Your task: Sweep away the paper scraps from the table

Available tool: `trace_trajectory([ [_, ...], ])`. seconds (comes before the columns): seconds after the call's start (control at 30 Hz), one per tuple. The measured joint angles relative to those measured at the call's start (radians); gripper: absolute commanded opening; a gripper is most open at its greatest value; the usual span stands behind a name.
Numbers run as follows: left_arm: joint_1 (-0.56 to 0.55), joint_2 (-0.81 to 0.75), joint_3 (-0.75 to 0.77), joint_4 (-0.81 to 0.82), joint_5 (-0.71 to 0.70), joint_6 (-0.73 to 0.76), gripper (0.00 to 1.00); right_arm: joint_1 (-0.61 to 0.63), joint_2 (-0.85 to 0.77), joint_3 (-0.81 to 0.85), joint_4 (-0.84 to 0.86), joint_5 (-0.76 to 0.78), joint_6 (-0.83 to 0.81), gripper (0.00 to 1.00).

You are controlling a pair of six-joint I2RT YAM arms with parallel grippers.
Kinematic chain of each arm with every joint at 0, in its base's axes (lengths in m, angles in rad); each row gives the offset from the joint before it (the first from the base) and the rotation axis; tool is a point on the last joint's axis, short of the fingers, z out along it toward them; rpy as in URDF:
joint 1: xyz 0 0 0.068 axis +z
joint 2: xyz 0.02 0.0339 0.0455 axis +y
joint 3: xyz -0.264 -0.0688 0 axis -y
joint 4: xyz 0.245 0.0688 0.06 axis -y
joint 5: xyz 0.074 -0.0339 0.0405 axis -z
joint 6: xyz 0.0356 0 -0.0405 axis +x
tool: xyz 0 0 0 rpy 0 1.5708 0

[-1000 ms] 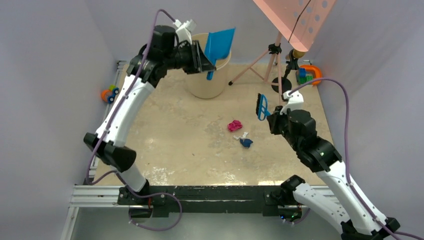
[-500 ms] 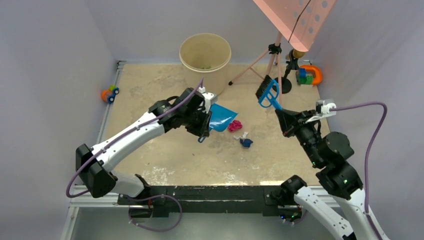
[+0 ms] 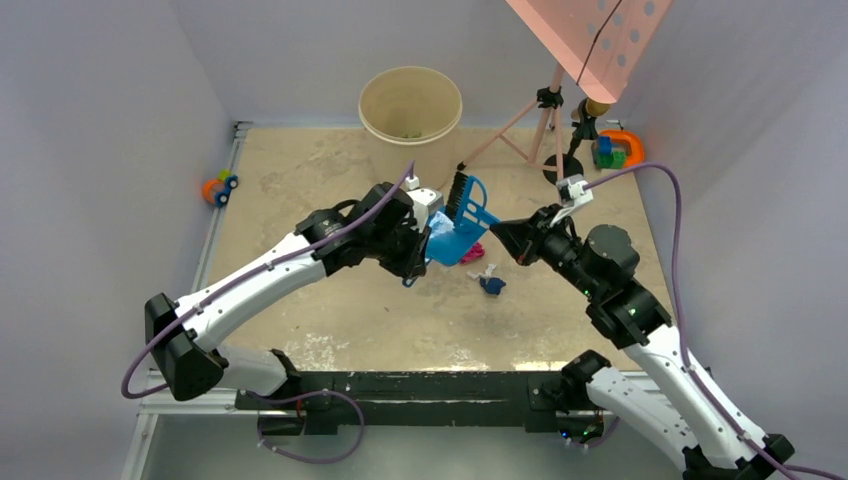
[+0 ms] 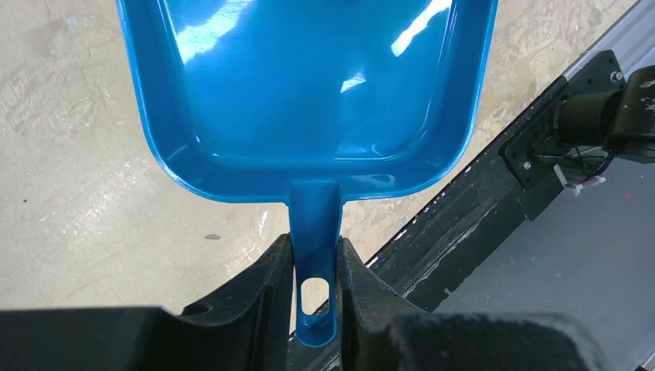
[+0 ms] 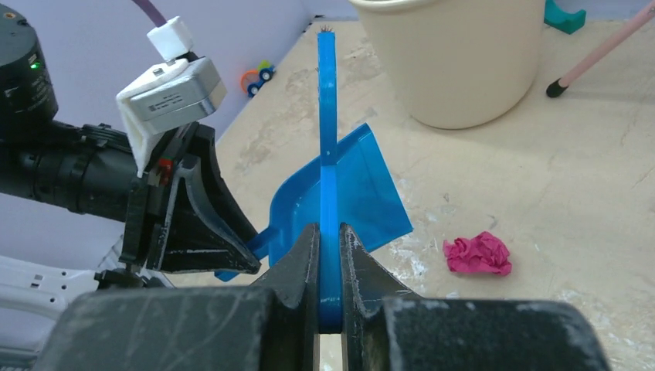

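Two paper scraps show on the beige table (image 3: 330, 300). A pink wad (image 3: 473, 254) (image 5: 477, 253) lies just right of the blue dustpan (image 3: 450, 238) (image 4: 309, 85) (image 5: 363, 193). A dark blue wad (image 3: 492, 286) with a white bit lies nearer the front. My left gripper (image 3: 412, 262) (image 4: 315, 251) is shut on the dustpan's handle, and the pan's mouth faces the pink wad. My right gripper (image 3: 508, 233) (image 5: 330, 239) is shut on the blue brush (image 3: 468, 200) (image 5: 327, 139). The brush is held up above the pan, its black bristles pointing away.
A cream bucket (image 3: 410, 105) (image 5: 456, 62) stands at the back centre with a pink tripod (image 3: 535, 120) to its right. An orange-blue toy car (image 3: 218, 187) sits at the left edge, coloured toy blocks (image 3: 615, 150) at the back right. The black front bar (image 4: 494, 193) runs along the table's front edge.
My left arm came down from the bucket and set the dustpan at mid-table beside the pink wad. My right arm swung the brush left, over the pan.
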Motion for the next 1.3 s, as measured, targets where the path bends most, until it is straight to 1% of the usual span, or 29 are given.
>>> trace_trajectory([
  [0.17, -0.006, -0.037, 0.001, 0.007, -0.01, 0.002, 0.0, 0.0, 0.019, -0.021, 0.034, 0.011, 0.033, 0.0],
  [0.43, -0.006, -0.066, 0.02, 0.002, -0.025, 0.005, 0.0, 0.0, -0.01, -0.111, -0.002, 0.084, 0.067, 0.0],
  [0.7, -0.006, -0.067, 0.022, 0.002, -0.025, 0.005, 0.0, 0.0, -0.037, -0.11, -0.044, 0.112, 0.065, 0.0],
  [0.8, -0.006, -0.067, 0.006, 0.015, -0.032, 0.005, 0.0, 0.0, -0.03, -0.075, -0.1, 0.183, 0.053, 0.0],
  [0.93, -0.006, -0.066, -0.077, 0.046, -0.08, 0.005, 0.0, 0.0, 0.047, 0.042, -0.256, 0.369, 0.052, 0.0],
  [1.0, -0.01, -0.066, -0.144, 0.051, -0.115, 0.005, 0.0, 0.0, 0.12, 0.114, -0.344, 0.476, 0.062, 0.0],
  [1.07, -0.014, -0.066, -0.188, 0.051, -0.128, 0.005, 0.0, -0.001, 0.196, 0.162, -0.412, 0.546, 0.06, 0.0],
  [1.17, -0.023, -0.067, -0.234, 0.053, -0.137, 0.005, 0.0, -0.001, 0.289, 0.176, -0.463, 0.568, 0.05, 0.0],
  [1.23, -0.028, -0.074, -0.254, 0.058, -0.137, 0.004, 0.0, -0.001, 0.335, 0.175, -0.478, 0.537, 0.04, 0.0],
  [1.3, -0.032, -0.091, -0.27, 0.067, -0.136, 0.0, 0.0, -0.001, 0.351, 0.169, -0.442, 0.461, 0.026, 0.0],
])
